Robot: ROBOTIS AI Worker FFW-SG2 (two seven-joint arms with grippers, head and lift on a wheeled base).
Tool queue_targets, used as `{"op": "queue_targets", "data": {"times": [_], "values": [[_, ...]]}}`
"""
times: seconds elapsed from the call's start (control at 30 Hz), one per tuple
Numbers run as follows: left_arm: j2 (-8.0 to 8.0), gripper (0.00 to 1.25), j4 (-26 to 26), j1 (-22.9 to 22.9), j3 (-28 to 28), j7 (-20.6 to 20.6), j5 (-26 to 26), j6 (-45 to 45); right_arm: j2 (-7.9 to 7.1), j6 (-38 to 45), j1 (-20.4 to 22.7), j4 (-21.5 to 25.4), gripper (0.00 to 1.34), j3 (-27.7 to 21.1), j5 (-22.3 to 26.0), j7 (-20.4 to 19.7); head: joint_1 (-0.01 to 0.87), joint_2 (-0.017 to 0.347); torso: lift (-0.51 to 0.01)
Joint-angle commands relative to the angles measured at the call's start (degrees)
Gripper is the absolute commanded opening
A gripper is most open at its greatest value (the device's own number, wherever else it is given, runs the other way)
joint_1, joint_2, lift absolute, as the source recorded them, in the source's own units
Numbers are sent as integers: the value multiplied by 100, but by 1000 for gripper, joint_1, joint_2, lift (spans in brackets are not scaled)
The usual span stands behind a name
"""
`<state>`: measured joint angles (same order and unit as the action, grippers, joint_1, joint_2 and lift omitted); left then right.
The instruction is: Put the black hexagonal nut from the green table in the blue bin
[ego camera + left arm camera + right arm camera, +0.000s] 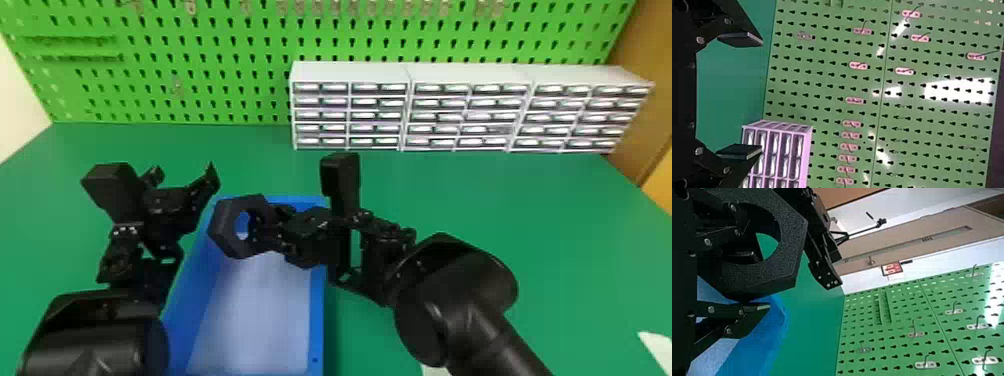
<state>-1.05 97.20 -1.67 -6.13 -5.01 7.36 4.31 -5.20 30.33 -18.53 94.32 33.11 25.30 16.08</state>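
Right gripper [266, 229]: clamped on black hexagonal nut [223, 231] | nut between its fingers (one through the hole), above blue bin [317, 320] | left gripper [184, 175]: wide

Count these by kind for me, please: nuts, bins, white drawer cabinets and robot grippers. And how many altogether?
Nut: 1
Bin: 1
Drawer cabinets: 3
Grippers: 2 (left gripper, right gripper)
Total: 7

Black hexagonal nut [224, 226] aloft, on edge, above far end of blue bin [317, 320].
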Motion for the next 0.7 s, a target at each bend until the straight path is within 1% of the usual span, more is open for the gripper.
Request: {"op": "queue_targets", "data": {"times": [0.0, 0.2, 0.27, 0.3, 0.4, 0.5, 0.67], "values": [[0, 936, 0, 0, -2, 0, -6, 0, -8, 25, -1, -1, 414, 2, 19, 0, 686, 51, -97], [0, 936, 0, 9, 6, 0, -6, 0, -16, 87, -10, -19, 419, -6, 28, 0, 686, 51, -97], [0, 936, 0, 18, -2, 0, -6, 0, -16, 87, -10, -19, 463, -6, 28, 0, 686, 51, -97], [0, 936, 0, 18, -2, 0, -6, 0, -16, 87, -1, -19, 515, -15, 28, 0, 686, 51, -97], [0, 936, 0, 18, -2, 0, -6, 0, -8, 96, 8, -19, 793, -41, 28, 0, 686, 51, -97], [0, 936, 0, 18, -2, 0, -6, 0, -8, 122, 8, -19, 985, -59, 28, 0, 686, 51, -97], [0, 936, 0, 18, -2, 0, -6, 0, 10, 131, 25, -19, 1223, -138, 37, 0, 686, 51, -97]]}}
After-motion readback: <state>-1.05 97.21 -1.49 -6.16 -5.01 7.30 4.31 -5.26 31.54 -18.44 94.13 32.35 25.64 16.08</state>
